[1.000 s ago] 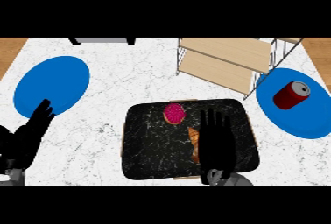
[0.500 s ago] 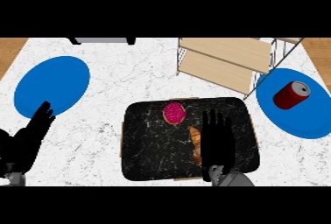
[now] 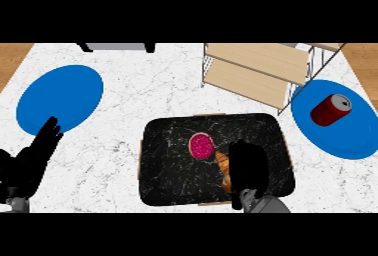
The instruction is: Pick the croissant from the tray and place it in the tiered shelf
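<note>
Right hand sits low over the right half of the black tray, fingers curled down around the croissant, which lies on the tray just right of a pink round item. Only the croissant's left edge shows as an orange strip beside the palm; the rest is under the hand, so whether the fingers have actually closed on it or only cover it is hard to judge. Left hand rests well left of the tray near the lower edge, fingers straight and close together, pointing up toward the nearer blue plate. The tiered shelf stands beyond the tray's far right corner, its wire side partly cut off at the top. A second blue plate lies right of the tray with a red can on it. Risks, as I read them: the grip may catch only one end of the croissant, letting it swing or slip on the lift; the pink item sits close enough to be nudged; the carry to the shelf passes near the can, and a low approach could clip the shelf's front board.
</note>
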Available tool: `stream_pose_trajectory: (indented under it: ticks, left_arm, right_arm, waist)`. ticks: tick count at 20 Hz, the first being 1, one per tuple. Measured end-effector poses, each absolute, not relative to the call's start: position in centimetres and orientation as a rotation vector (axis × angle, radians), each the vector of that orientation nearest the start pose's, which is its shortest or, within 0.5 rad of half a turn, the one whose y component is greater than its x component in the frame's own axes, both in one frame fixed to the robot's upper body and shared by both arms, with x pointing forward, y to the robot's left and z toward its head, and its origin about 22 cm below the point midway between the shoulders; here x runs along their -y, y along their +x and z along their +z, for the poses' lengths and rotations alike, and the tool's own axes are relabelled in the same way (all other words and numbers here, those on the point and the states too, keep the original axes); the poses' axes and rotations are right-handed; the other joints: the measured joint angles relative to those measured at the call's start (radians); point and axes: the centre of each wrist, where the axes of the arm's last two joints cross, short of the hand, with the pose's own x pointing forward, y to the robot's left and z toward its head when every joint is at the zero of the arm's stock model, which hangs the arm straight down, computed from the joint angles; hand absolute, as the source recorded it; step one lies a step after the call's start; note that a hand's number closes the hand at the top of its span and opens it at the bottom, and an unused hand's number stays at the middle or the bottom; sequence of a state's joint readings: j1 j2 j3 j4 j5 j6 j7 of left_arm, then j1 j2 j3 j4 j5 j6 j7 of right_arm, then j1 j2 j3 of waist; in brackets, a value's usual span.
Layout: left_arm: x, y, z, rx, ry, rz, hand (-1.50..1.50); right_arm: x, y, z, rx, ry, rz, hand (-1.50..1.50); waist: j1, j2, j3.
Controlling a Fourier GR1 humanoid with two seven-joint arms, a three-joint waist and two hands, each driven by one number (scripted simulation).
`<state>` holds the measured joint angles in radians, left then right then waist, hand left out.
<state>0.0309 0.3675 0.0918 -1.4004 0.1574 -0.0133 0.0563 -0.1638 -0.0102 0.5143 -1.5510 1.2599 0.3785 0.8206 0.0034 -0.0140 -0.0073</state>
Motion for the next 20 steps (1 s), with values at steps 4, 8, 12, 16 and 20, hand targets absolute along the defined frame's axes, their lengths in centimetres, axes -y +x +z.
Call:
stream_pose_trajectory:
  ticks: [4,8,12,16,20]
  left_arm:
    - [-35.5,23.0,-1.1,1.333,0.257,-0.041,0.0]
    - [-35.3,23.4,-0.8,1.329,0.254,-0.04,0.0]
    - [-35.4,22.8,-0.8,1.331,0.257,-0.045,0.0]
    - [-34.7,23.6,-0.1,1.334,0.256,-0.052,0.0]
    - [-34.7,24.0,0.1,1.339,0.252,-0.064,0.0]
  right_arm:
    - [9.7,24.5,3.0,0.835,-1.069,1.26,1.5]
    - [9.3,23.7,3.8,0.894,-1.129,1.253,1.5]
    - [8.7,22.5,5.7,0.98,-1.168,1.218,1.5]
    - [7.6,24.9,7.8,1.069,-1.137,1.141,1.5]
    - [6.1,27.8,10.3,1.163,-1.088,1.04,1.5]
  waist:
    - [-0.001,0.004,0.002]
    - [-0.003,0.009,0.005]
    - [-0.003,0.011,0.006]
    - [0.007,0.014,0.007]
    - [0.019,0.017,0.007]
